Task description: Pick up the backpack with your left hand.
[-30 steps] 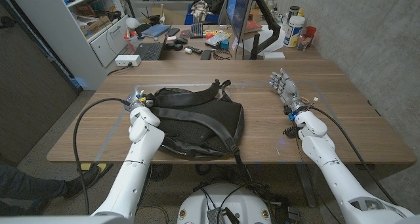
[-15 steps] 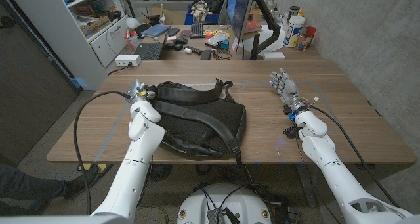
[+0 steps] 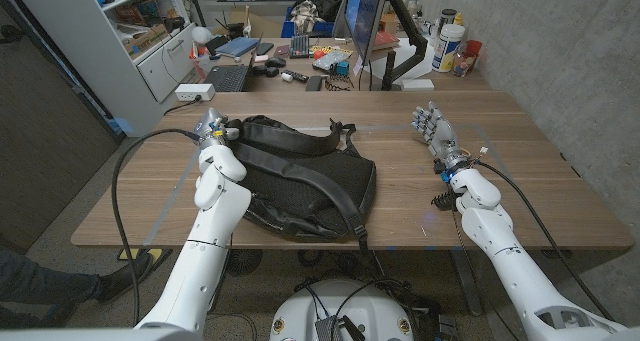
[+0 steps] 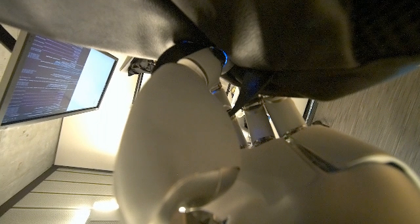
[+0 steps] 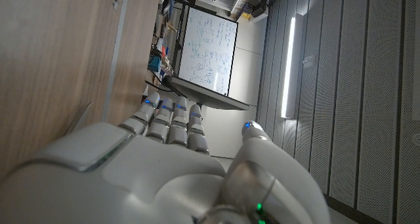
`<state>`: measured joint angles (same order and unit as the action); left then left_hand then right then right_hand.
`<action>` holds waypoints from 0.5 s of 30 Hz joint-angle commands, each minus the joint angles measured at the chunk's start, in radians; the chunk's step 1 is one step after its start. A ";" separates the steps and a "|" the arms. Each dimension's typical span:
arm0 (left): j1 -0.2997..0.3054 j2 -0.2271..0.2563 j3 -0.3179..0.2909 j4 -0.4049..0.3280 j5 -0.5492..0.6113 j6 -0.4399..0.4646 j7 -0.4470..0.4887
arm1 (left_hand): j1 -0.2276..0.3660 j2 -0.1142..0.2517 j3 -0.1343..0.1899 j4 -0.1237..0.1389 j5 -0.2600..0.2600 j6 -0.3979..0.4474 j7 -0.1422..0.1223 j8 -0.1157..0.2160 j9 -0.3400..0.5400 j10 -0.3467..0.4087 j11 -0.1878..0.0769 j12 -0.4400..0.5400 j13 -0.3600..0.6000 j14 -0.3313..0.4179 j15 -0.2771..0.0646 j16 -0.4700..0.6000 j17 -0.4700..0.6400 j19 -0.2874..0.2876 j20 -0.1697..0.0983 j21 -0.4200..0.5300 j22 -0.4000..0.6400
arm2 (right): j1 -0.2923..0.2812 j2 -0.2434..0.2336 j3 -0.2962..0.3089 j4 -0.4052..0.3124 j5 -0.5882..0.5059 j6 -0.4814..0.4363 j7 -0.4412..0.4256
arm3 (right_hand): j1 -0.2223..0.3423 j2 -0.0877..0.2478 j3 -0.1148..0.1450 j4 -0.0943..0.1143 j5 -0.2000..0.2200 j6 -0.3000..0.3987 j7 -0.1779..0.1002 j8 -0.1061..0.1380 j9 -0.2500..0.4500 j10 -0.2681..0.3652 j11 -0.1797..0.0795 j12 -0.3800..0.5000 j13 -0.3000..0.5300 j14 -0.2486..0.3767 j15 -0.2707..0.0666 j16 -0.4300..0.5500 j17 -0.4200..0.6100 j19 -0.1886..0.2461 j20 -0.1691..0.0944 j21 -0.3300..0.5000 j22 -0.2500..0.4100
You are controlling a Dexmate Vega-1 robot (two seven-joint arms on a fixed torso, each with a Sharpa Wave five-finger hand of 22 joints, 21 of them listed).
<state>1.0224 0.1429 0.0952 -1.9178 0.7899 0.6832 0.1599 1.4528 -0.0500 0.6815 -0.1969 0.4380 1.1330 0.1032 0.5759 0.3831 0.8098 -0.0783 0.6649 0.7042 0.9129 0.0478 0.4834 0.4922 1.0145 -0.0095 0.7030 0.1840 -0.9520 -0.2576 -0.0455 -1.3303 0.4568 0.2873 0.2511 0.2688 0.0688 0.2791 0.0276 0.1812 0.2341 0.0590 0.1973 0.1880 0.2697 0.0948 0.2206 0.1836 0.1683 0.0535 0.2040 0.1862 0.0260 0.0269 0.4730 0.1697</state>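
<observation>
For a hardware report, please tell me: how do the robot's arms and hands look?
Both arms are glossy white, rounded shells. A black cable loops beside the left arm. The right hand has grey metallic fingers with small blue details; black wires sit at its wrist. The left hand looks similar.

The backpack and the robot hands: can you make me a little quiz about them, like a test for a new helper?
1. True or false: the backpack lies on the wooden table.
2. Which hand is at the backpack's top end? A) left hand B) right hand
3. Fill in: the right hand stands apart from the backpack and holds ____.

Key: 1 true. 2 A: the left hand is at the top end, and in the left wrist view black fabric lies over its fingers. 3 nothing: its fingers are straight and close together.
</observation>
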 commanded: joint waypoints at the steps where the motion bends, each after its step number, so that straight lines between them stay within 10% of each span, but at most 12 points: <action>1: -0.013 0.016 0.018 -0.039 0.013 0.005 -0.019 | -0.002 0.002 0.036 0.027 0.009 0.003 -0.004 -0.006 0.002 0.004 -0.006 -0.003 0.003 0.183 -0.176 0.029 0.084 0.146 -0.153 0.010 0.003 | -0.014 -0.003 0.005 -0.027 0.000 0.000 -0.008 | -0.004 0.003 0.000 -0.001 0.003 0.008 -0.002 0.002 0.002 0.007 -0.003 0.004 0.004 0.005 0.000 -0.001 0.003 0.003 0.004 -0.001 0.005; 15: -0.033 0.042 0.047 -0.076 0.026 0.007 -0.037 | -0.005 -0.001 0.041 0.027 0.017 0.005 -0.008 -0.008 0.004 0.007 -0.004 -0.009 0.007 0.189 -0.176 0.026 0.094 0.139 -0.150 0.021 0.003 | -0.023 -0.004 0.009 -0.043 0.001 0.002 -0.011 | -0.004 0.004 0.000 -0.002 0.003 0.008 -0.003 0.002 0.002 0.008 -0.003 0.004 0.004 0.006 -0.003 -0.002 0.003 0.005 0.005 -0.006 0.005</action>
<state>1.0050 0.1677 0.1226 -1.9661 0.8056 0.6860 0.1339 1.4452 -0.0577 0.6941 -0.1901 0.4503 1.1330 0.1032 0.5681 0.3859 0.8138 -0.0823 0.6562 0.7089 0.9184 0.0530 0.4836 0.5365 1.0301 -0.0285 0.7144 0.1841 -0.9670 -0.2608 -0.0401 -1.3597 0.4565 0.2873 0.2435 0.2689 0.0688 0.2791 0.0277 0.1813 0.2341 0.0591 0.1973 0.1880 0.2697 0.0948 0.2206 0.1836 0.1681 0.0535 0.2040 0.1862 0.0259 0.0269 0.4722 0.1697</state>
